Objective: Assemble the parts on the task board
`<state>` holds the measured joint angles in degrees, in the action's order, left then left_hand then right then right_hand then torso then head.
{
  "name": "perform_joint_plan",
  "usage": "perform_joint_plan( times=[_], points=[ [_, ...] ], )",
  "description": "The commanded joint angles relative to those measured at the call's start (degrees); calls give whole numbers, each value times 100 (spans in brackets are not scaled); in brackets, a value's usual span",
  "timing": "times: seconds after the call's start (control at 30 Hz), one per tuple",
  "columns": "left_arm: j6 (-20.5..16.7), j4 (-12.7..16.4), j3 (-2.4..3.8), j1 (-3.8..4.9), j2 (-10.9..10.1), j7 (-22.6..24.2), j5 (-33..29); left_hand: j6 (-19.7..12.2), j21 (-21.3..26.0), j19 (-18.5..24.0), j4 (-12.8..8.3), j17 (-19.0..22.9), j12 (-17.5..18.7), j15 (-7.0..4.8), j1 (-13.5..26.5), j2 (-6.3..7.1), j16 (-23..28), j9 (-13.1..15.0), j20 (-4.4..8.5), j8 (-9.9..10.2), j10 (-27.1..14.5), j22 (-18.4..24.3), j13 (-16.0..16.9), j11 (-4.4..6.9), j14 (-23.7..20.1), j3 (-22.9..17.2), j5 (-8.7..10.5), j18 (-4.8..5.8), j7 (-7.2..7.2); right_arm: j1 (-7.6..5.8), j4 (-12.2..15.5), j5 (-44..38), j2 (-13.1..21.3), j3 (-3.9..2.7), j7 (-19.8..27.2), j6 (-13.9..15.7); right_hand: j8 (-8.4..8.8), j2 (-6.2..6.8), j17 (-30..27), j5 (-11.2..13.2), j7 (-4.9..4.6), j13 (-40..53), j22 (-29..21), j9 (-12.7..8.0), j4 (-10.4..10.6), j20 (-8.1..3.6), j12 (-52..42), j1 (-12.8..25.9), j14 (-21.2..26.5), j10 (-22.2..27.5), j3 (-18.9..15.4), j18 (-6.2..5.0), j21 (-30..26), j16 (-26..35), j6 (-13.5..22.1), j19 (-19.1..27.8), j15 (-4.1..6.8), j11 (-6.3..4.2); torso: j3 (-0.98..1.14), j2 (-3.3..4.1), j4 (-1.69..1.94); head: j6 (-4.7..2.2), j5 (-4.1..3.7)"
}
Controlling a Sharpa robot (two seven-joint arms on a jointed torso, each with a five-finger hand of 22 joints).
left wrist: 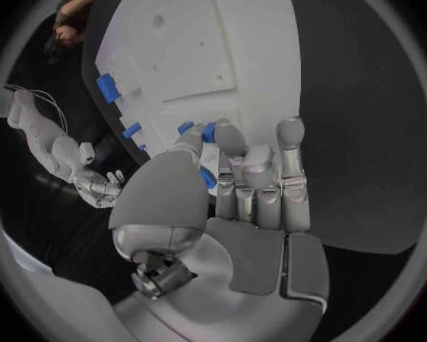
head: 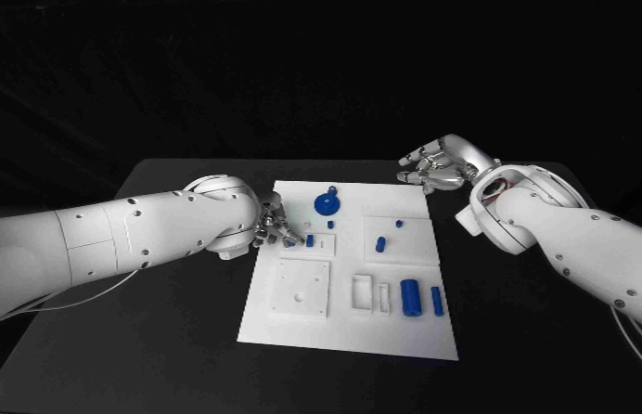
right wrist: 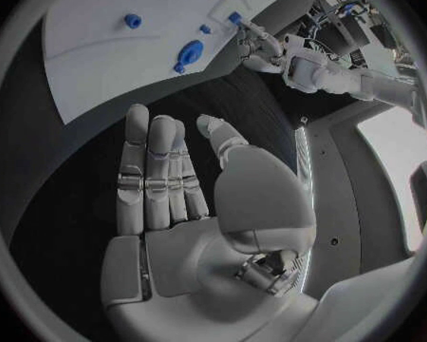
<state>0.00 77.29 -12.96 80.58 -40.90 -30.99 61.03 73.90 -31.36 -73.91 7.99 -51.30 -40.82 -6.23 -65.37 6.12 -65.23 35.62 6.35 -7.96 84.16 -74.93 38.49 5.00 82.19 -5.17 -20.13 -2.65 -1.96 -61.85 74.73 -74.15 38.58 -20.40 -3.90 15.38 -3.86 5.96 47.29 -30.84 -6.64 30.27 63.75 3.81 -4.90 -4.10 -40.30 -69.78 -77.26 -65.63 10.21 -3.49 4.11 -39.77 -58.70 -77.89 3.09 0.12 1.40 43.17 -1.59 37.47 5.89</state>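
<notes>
Currently the left hand [head: 275,229] is pinching a small blue part [head: 309,241] at the task board [head: 351,340] left edge, likely lining it up for seating, while the right hand [head: 441,166] is hovering released, fingers spread, off the board's far right corner, keeping clear.

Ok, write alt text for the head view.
The robot's left hand reaches over the left edge of the white task board on a black table, its fingertips at a small blue part. The right hand hovers open beyond the board's far right corner; more blue parts sit across the board.
</notes>
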Motion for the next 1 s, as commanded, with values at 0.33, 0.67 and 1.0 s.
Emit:
perform_joint_plan(
  times=[0.33,0.67,1.0],
  points=[
    [110,-48,-27,-43,8,-33,-64,33,30,0,404,-12,13,-12,-13,240,26,-257,-20,-55,213,-101,-3,-21,-37,-21,196,-58,41,5,1,-6,6,-2,34,-60,27,5,-5,-12,-3,-5,-9,-4,-6,-9,-5,-41,28,-15,-36,38,-3,21,53,23,6,12,1,-1,0,-14,-10],
    [28,-74,-23,-43,-6,-56,-80,-102,68,1,658,75,53,2,1,367,119,-406,-13,-4,199,-98,-1,-65,-70,-18,591,-63,116,9,-3,-10,11,-2,13,-42,28,1,-6,26,-5,-7,-11,-5,-11,-9,-2,-59,31,-12,-17,38,-1,21,57,25,5,13,0,-3,-1,-28,-12],
    [-2,-65,-16,-43,-19,-61,-106,-113,80,-4,801,68,55,-1,32,433,123,-421,-5,-59,198,-100,14,-63,-72,9,626,-56,117,17,-6,-13,13,-2,2,-36,29,1,-6,29,-5,-8,-10,-5,-15,-9,0,-67,31,-10,-9,37,-1,21,59,26,5,12,-1,0,2,-34,-17]
  ],
)
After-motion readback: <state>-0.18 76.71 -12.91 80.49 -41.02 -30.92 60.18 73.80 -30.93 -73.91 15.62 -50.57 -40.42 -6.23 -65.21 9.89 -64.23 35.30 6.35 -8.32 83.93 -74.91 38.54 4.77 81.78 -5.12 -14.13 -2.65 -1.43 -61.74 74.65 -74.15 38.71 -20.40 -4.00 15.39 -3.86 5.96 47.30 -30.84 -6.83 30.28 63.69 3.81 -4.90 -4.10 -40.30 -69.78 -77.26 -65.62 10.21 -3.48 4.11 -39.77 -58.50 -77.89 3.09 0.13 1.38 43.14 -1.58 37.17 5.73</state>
